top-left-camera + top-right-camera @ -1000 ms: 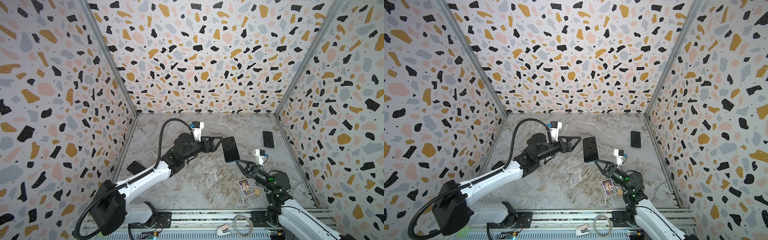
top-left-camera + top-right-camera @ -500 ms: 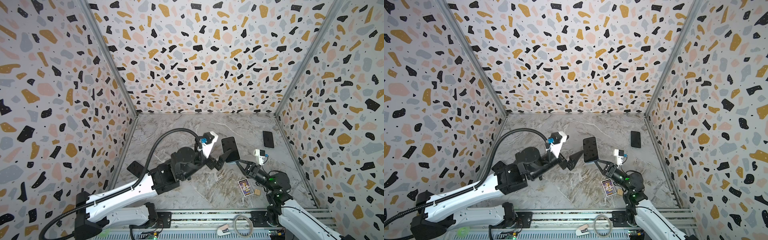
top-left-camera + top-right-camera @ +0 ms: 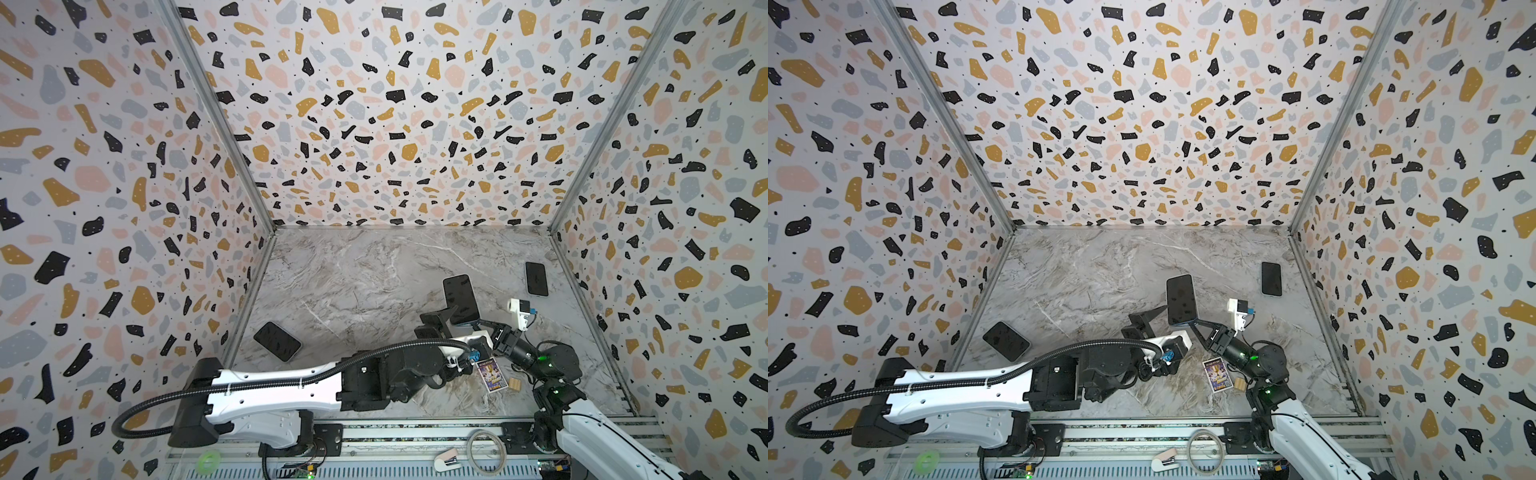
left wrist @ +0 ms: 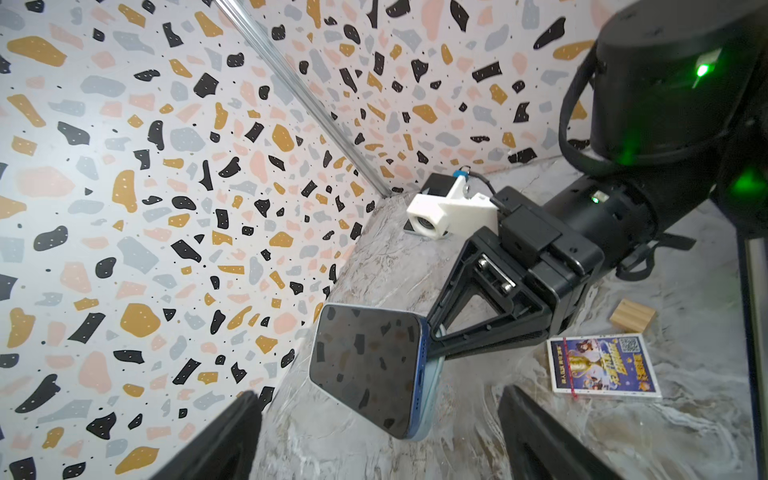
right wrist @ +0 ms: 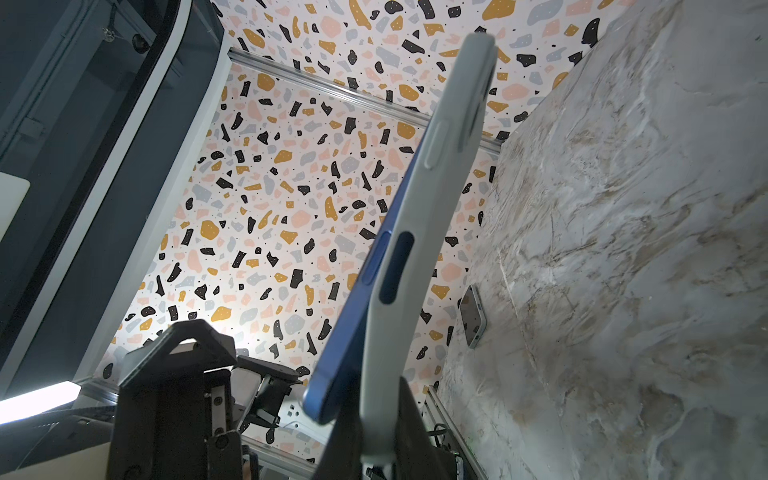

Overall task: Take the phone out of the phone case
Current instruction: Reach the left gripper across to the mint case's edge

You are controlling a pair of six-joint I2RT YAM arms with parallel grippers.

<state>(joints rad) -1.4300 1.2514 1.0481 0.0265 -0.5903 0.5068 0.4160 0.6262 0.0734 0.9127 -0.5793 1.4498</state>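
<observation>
Right wrist view: the right jaws are clamped on the bottom edge of the pale grey case, and the blue phone sits in it at the far end but stands clear of it at the gripped end. In both top views the phone is raised off the table, dark screen up, at 1 o'clock from the left jaws, which gape wide and hold nothing.

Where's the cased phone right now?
Phone: right of centre in both top views, held off the table by the right gripper, left gripper beside it.
</observation>
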